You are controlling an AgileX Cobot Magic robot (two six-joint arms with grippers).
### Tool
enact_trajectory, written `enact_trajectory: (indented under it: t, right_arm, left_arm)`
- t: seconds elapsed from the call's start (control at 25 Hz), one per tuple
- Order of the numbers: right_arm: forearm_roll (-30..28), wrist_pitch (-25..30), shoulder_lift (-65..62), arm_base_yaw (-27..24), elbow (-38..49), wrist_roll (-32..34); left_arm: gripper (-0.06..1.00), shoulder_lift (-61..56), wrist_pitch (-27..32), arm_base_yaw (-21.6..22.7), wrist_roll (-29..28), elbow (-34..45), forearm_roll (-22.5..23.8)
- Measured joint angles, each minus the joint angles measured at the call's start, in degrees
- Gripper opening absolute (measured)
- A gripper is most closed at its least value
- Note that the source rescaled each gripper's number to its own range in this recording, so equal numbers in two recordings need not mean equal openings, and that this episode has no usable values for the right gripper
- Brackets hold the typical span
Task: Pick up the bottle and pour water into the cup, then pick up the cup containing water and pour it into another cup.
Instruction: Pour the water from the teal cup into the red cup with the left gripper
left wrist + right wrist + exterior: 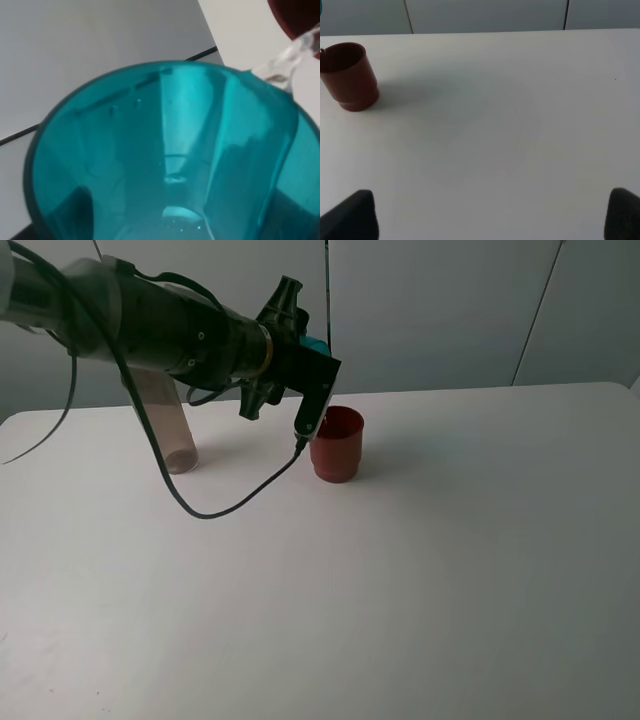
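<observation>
The left claw (312, 390) is clamped on the teal tumbler (165, 165), and the whole wrist is rolled over so the tumbler lies tipped with its mouth toward the dark red cup (337, 443). From the high camera only a sliver of teal shows behind the claw's black body, just above and beside the red cup's rim. The reason for that tilt shows in the left wrist view: a thin stream of water (287, 62) leaves the tumbler's lip and runs toward the red cup at the corner of the picture. So this looks like the second pour, in hand rather than finished; a little water seems to sit low inside the tumbler.

The red cup stands upright on the white bench (420, 570), near its far side, placed where the tipped tumbler can reach over it without the arm crossing far.

The tinted bottle (168, 430) stands upright to the left, well apart from the cups and partly behind the arm, out of the pour's way.

The right claw (492, 212) waits high over bare bench, its fingers spread apart and holding nothing, well clear of the red cup.
</observation>
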Motion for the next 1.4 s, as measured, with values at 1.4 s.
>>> enact_trajectory:
  t: [1.4]
  right_arm:
    - [0.00, 0.00, 0.00, 0.00, 0.00, 0.00]
  left_arm:
    - [0.20, 0.00, 4.63, -2.88, 2.55, -0.04, 0.00]
